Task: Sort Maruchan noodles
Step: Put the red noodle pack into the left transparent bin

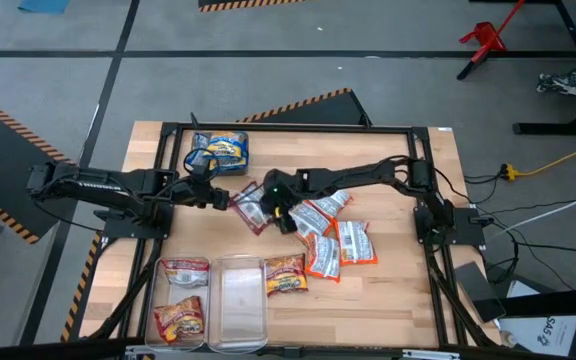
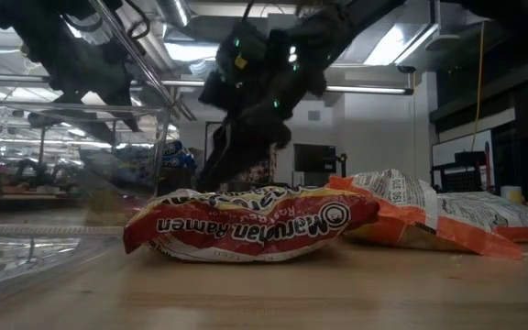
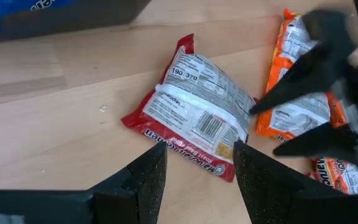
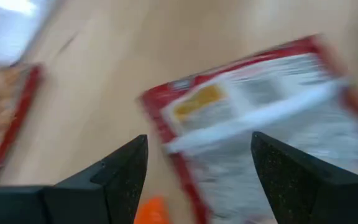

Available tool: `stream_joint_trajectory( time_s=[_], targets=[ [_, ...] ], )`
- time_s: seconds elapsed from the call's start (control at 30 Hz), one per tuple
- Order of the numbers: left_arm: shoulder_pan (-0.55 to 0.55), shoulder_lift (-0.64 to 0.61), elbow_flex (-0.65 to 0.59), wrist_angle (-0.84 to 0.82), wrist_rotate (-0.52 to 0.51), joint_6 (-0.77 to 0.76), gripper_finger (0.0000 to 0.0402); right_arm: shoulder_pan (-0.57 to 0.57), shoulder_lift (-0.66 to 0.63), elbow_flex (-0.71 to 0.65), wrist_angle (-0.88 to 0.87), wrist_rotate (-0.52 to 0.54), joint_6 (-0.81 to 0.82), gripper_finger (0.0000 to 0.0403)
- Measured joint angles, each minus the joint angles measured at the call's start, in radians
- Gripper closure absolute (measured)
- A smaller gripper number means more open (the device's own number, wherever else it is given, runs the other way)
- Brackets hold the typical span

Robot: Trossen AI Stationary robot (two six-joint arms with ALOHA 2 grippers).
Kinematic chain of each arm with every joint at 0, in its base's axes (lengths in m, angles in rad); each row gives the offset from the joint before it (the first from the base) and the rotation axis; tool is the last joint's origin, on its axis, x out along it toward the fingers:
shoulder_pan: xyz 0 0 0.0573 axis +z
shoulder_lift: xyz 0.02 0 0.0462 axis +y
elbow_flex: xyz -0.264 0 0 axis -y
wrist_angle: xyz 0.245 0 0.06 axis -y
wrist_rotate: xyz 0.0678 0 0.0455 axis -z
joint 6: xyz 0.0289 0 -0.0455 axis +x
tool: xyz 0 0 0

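Both arms are reached toward table centre. The left gripper (image 1: pixel 220 198) is held just beside a red packet (image 1: pixel 252 207), its jaws parted with nothing between them; in the left wrist view the red packet (image 3: pixel 194 112) is seen lying flat, back side up, ahead of the fingers (image 3: pixel 146 180). The right gripper (image 1: pixel 281 212) is placed at the same packet's other side, jaws spread wide and empty (contact cannot be told). Orange-and-white packets (image 1: pixel 333 238) are clustered just right of it. Blue packets (image 1: pixel 219 152) are piled near the far edge. Clear bins (image 1: pixel 211 300) sit at the near edge: red-and-yellow packets (image 1: pixel 182 296) are held in the left one, and another red-and-yellow packet (image 1: pixel 285 274) lies beside the middle bin.
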Motion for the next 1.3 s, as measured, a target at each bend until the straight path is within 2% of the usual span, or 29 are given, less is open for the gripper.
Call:
stream_joint_trajectory(
  time_s=[0.1, 0.17, 0.3, 0.4, 0.77, 1.13, 1.3],
  targets=[
    [0.000, 0.000, 0.000, -0.001, -0.005, 0.006, 0.0223, -0.004, -0.028, 0.003, 0.020, 0.136, 0.064, 0.0133],
    [0.000, 0.000, 0.000, 0.001, -0.009, 0.006, 0.0223, -0.022, -0.032, 0.002, 0.022, 0.187, 0.147, 0.0133],
    [0.000, 0.000, 0.000, 0.001, -0.027, 0.008, 0.0223, -0.084, -0.017, -0.004, 0.073, 0.128, 0.380, 0.0132],
    [-0.001, 0.000, 0.000, 0.004, -0.034, 0.027, 0.0223, -0.116, 0.023, -0.016, 0.075, 0.088, 0.478, 0.0129],
    [-0.001, 0.000, 0.000, 0.008, -0.035, 0.032, 0.0223, -0.105, 0.109, -0.014, 0.178, 0.023, 0.518, 0.0100],
    [-0.001, 0.000, 0.000, 0.010, -0.055, 0.034, 0.0223, -0.108, 0.110, -0.005, 0.172, -0.048, 0.511, 0.0127],
    [-0.002, 0.000, 0.000, 0.010, -0.050, 0.034, 0.0223, -0.107, 0.071, -0.004, 0.184, -0.062, 0.506, 0.0129]
  ],
)
